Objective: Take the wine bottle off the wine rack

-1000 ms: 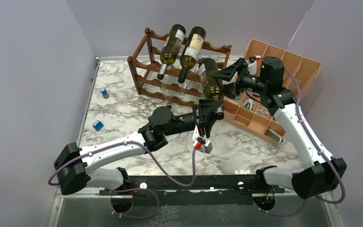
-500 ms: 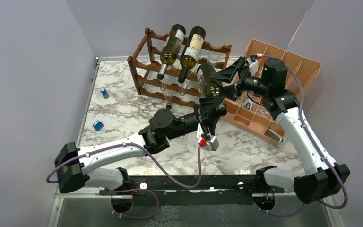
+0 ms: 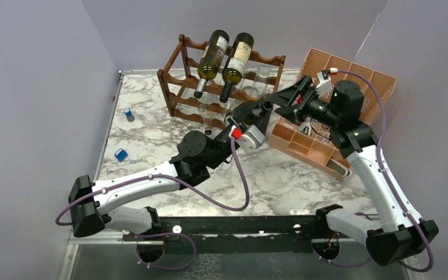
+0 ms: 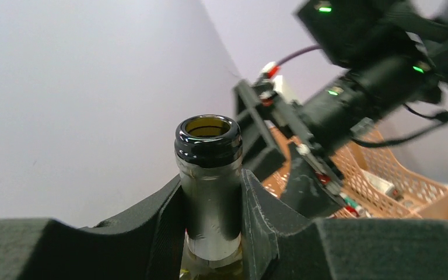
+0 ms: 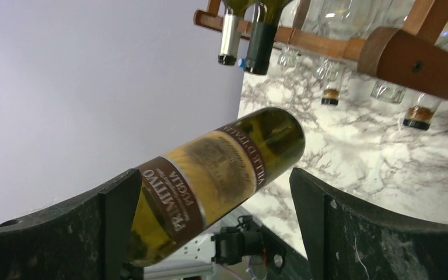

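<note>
Left gripper (image 4: pixel 210 195) is clenched on the neck of the wine bottle (image 5: pixel 221 169). The bottle is off the wine rack (image 5: pixel 408 64), just in front of its right end. Its long axis is slanted, mouth pointing toward the right gripper (image 3: pixel 284 99), whose jaws are spread wide, clear of its body.

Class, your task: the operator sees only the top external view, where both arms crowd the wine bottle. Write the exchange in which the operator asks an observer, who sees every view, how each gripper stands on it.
Operator: Is the left gripper gripping the wine bottle?
Observer: Yes. The left wrist view shows it shut on the neck, just under the lip.
Operator: And the right gripper?
Observer: The right wrist view shows its jaws wide open. The bottle's labelled body lies beyond their tips.
</note>
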{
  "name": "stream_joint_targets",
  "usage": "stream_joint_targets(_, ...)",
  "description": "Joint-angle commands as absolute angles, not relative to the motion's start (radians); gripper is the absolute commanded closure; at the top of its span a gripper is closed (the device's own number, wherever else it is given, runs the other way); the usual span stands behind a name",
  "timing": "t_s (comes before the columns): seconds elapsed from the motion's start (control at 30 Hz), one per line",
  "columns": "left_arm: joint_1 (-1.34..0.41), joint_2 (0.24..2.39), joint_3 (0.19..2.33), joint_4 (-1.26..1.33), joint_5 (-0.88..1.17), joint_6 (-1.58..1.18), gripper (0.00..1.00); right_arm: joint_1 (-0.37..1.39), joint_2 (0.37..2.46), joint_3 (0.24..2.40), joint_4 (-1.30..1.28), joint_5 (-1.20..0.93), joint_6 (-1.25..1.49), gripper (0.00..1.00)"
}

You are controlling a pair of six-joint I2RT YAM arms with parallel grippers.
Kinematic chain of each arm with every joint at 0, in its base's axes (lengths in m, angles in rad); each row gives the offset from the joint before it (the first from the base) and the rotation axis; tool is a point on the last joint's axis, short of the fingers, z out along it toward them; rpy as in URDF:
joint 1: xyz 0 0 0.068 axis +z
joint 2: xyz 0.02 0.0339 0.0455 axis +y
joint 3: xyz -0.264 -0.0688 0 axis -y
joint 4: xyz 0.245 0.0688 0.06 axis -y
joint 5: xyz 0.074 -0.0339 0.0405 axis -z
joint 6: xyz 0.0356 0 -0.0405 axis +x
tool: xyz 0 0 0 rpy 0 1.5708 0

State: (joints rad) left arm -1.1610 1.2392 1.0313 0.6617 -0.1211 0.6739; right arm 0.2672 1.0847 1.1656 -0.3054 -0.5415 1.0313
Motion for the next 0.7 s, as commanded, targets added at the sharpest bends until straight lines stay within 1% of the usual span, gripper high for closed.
stream_joint_targets(0.0, -1.165, 1.198, 1.129, 0.795, -0.364, 0.512, 1.0, 0.267, 1.051, 1.233, -0.374, -0.389, 0.889, 0.0)
stream_joint_targets(0.1, -1.167, 1.174, 1.168, 0.671, -0.456, 0.439, 1.0, 0.267, 1.033, 1.272, -0.423, -0.307, 0.797, 0.0)
stream_joint_targets(0.17, -1.167, 1.167, 1.206, 0.517, -0.516, 0.394, 1.0, 0.267, 1.018, 1.279, -0.439, -0.263, 0.73, 0.0)
stream_joint_targets(0.33, -1.165, 1.114, 1.235, 0.233, -0.619, 0.287, 1.0, 0.267, 0.964, 1.247, -0.512, -0.148, 0.528, 0.0)
stream_joint_targets(0.53, -1.137, 0.99, 1.109, 0.055, -0.755, 0.234, 1.0, 0.267, 0.883, 1.146, -0.61, -0.059, 0.352, 0.0)
stream_joint_targets(0.67, -1.021, 0.939, 1.066, -0.092, -0.767, 0.125, 1.0, 0.267, 0.819, 1.069, -0.599, -0.085, 0.319, 0.0)
